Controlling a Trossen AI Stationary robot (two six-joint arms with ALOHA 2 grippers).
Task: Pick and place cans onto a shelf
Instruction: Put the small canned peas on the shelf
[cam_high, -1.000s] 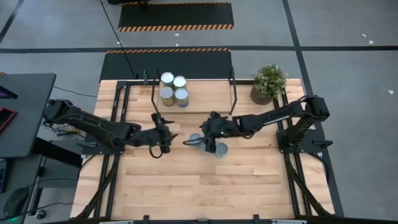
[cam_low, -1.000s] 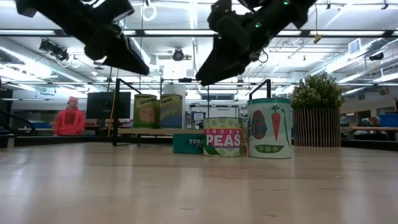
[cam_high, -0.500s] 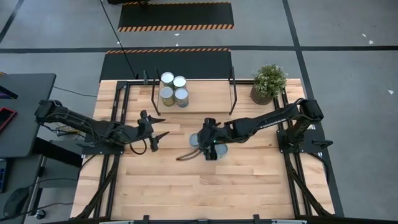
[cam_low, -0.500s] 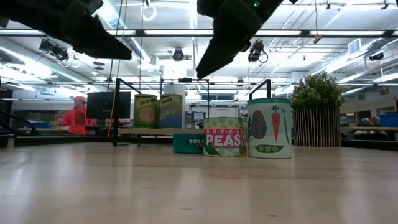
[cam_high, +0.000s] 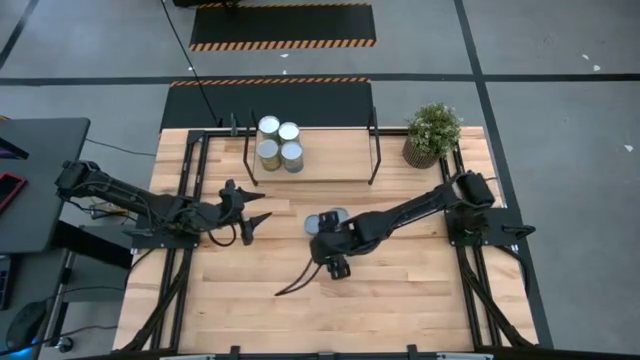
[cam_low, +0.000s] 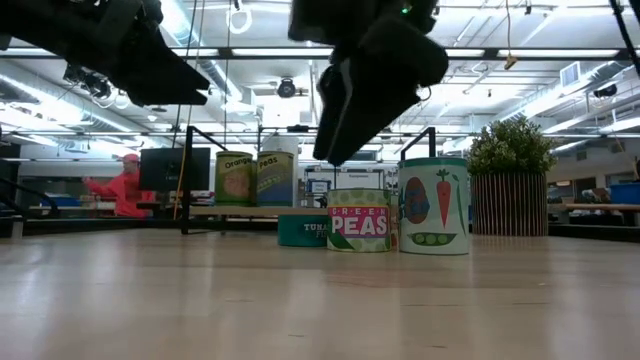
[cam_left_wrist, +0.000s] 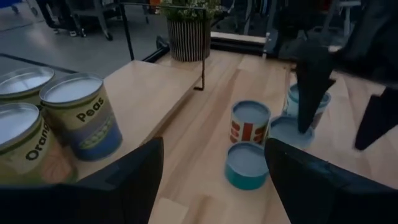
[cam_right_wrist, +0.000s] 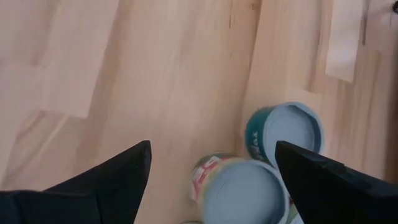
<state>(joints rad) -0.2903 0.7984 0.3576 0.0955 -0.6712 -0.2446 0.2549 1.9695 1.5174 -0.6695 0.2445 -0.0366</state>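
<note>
Four cans stand on the table: a flat teal tuna can (cam_low: 300, 229), a green peas can (cam_low: 358, 220), a can with a red pattern and a tall can with vegetable pictures (cam_low: 433, 205). Several more cans (cam_high: 279, 141) stand on the light-wood shelf (cam_high: 335, 150) at the far edge. My right gripper (cam_high: 312, 278) is open and empty. It hangs above the table, nearer the front edge than the four cans, with the tuna can (cam_right_wrist: 286, 134) and the peas can (cam_right_wrist: 242, 186) in its wrist view. My left gripper (cam_high: 262, 207) is open and empty, left of the four cans (cam_left_wrist: 250, 121).
A potted green plant (cam_high: 432, 132) stands at the far right corner beside the shelf. Black frame posts (cam_high: 375, 150) rise at the shelf's ends. Bare wooden tabletop (cam_high: 400, 300) lies toward the near edge. A person in red (cam_low: 122, 187) shows in the room behind.
My right gripper has moved from over the four cans toward the table's near edge, staying open and empty. My left gripper has drawn back slightly toward the left edge. The cans have not moved.
</note>
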